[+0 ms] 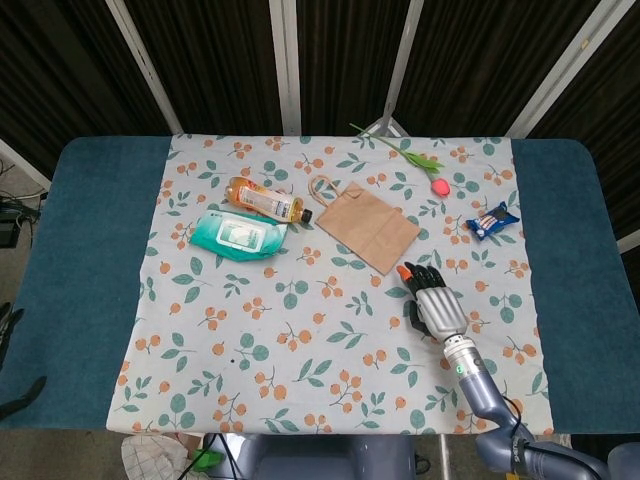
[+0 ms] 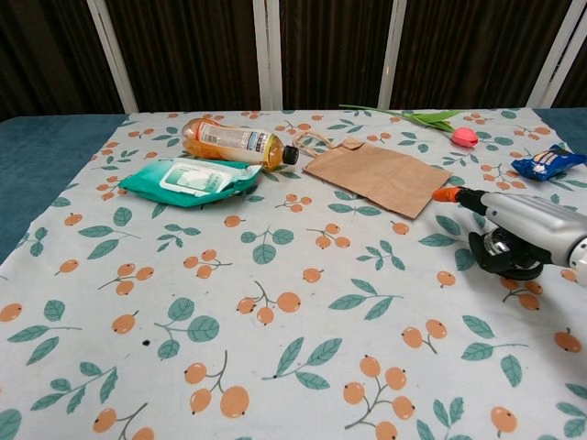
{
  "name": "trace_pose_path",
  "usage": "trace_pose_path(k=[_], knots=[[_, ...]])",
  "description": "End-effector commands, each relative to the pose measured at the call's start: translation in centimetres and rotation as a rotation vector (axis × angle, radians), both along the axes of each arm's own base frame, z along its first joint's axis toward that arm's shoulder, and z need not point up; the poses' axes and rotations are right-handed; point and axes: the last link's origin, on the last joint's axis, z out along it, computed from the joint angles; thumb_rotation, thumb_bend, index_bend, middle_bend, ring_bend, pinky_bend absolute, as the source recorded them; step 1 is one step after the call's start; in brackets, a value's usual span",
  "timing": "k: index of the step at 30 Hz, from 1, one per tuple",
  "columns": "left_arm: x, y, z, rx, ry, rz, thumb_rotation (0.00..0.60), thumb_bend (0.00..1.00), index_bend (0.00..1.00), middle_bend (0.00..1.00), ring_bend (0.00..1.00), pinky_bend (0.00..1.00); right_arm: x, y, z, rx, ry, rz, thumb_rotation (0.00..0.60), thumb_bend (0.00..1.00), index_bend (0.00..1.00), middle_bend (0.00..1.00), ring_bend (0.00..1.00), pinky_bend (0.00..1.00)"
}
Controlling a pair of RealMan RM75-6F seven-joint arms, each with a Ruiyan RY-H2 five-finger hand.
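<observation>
My right hand (image 1: 432, 300) lies palm down over a small silver desk bell with a black base (image 2: 510, 260), at the right of the floral cloth. In the head view the hand covers the bell almost fully. The chest view shows the right hand (image 2: 525, 225) stretched leftward above the bell, its orange fingertip (image 2: 447, 194) pointing at the brown paper bag (image 2: 376, 176). The fingers are extended and hold nothing; I cannot tell if the palm touches the bell. My left hand shows only at the left edge of the head view.
A brown paper bag (image 1: 366, 225) lies just beyond the hand. A juice bottle (image 1: 264, 200) and a teal wipes pack (image 1: 237, 234) lie at the back left. A pink tulip (image 1: 437, 186) and a blue snack packet (image 1: 493, 221) lie at the back right.
</observation>
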Motion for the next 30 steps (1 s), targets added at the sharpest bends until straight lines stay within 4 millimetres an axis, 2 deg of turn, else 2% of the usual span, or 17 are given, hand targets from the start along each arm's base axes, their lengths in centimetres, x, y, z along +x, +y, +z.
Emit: trace_pose_path(k=[1,9,14,19,24,26,30], knots=[[0.0,0.0,0.1,0.003,-0.001,0.001,0.600,0.33,0.05,0.00,0.00,0.10,-0.1,-0.2,-0.5,0.012,0.003,-0.010,0.600,0.79,0.04,0.00,0.00,0.00],[-0.1,0.0,0.1,0.000,0.000,0.001,0.600,0.33,0.05,0.00,0.00,0.10,-0.6,-0.2,-1.4,0.039,-0.005,-0.026,0.600,0.79,0.04,0.00,0.00,0.00],[0.0,0.0,0.0,-0.002,0.001,-0.001,0.600,0.33,0.05,0.00,0.00,0.10,0.3,-0.4,0.4,-0.009,-0.043,0.014,0.600,0.79,0.04,0.00,0.00,0.00],[0.0,-0.1,0.0,-0.003,-0.001,-0.001,0.600,0.33,0.05,0.00,0.00,0.10,2.4,-0.5,5.0,-0.127,-0.098,0.090,0.600,0.78,0.04,0.00,0.00,0.00],[0.0,-0.2,0.2,0.001,-0.007,-0.006,0.600,0.33,0.05,0.00,0.00,0.10,4.0,0.8,10.7,-0.237,-0.162,0.127,0.600,0.79,0.04,0.00,0.00,0.00],[0.0,-0.3,0.2,0.000,-0.012,-0.007,0.600,0.33,0.05,0.00,0.00,0.10,3.8,2.2,12.8,-0.244,-0.154,0.121,0.600,0.79,0.04,0.00,0.00,0.00],[0.0,-0.4,0.5,0.004,-0.021,-0.015,0.600,0.33,0.05,0.00,0.00,0.10,2.1,6.8,16.4,-0.174,-0.056,0.050,0.600,0.78,0.04,0.00,0.00,0.00]])
